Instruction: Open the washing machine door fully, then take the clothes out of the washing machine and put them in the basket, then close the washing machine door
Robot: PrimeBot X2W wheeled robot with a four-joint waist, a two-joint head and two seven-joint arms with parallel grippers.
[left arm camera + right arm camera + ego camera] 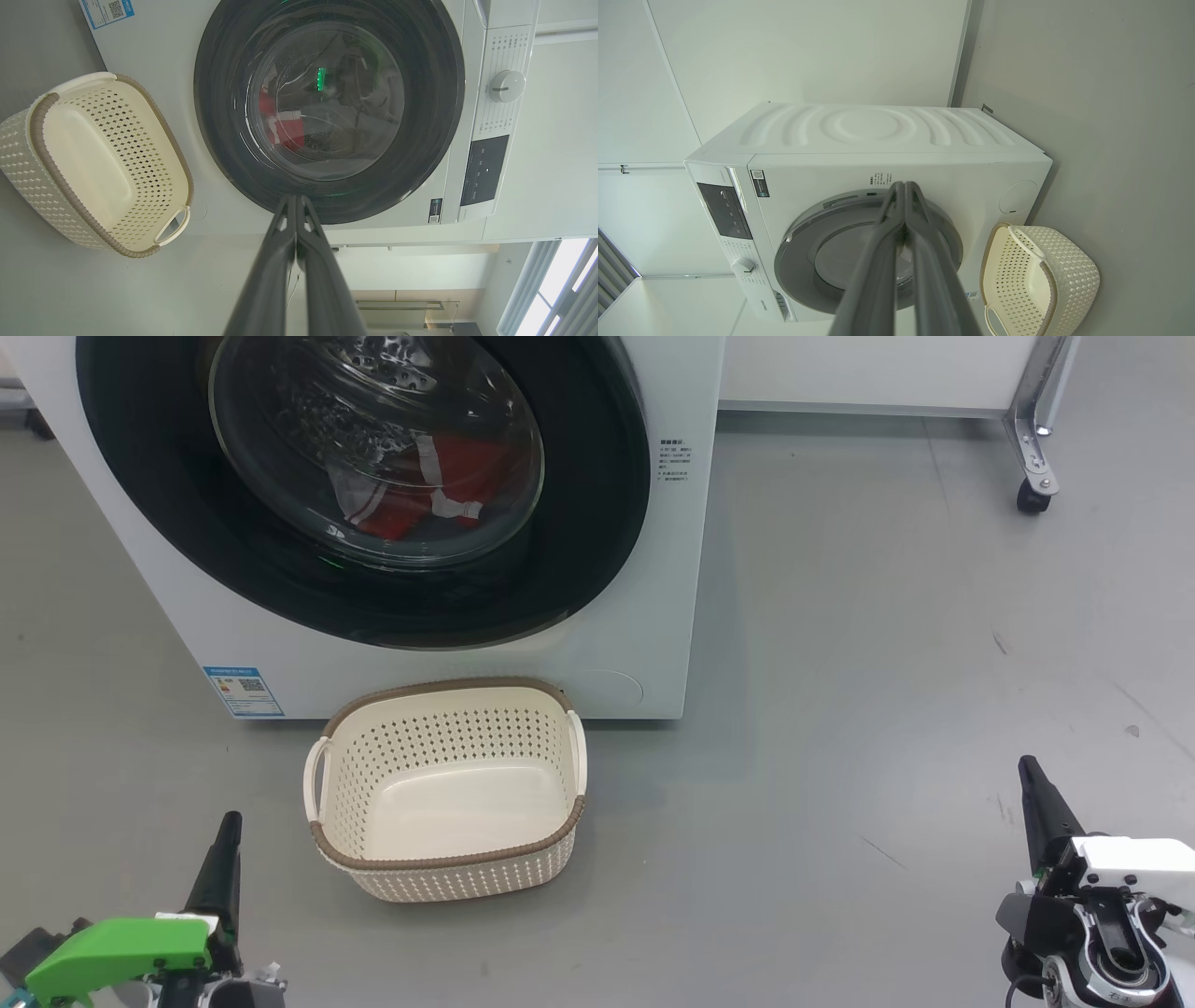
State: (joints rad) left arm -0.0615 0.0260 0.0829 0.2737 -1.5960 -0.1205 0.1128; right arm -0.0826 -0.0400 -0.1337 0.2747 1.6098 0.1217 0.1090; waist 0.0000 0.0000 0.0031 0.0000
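Note:
The white washing machine [644,616] stands at the top of the head view with its black-rimmed door [597,523] slightly ajar. Red clothes [457,467] with white trim show through the glass, also in the left wrist view [289,128]. The cream basket [448,854] sits empty on the floor just in front of the machine. My left gripper [227,826] is shut and holds nothing, low at the left beside the basket; its fingers [295,200] point at the door [434,116]. My right gripper [1030,770] is shut and empty, far right, and aims at the machine [952,168].
A white unit on a metal leg with a caster [1032,495] stands at the back right. Open grey floor [887,709] lies between the machine and my right arm. The control dial [507,86] and dark panel sit beside the door.

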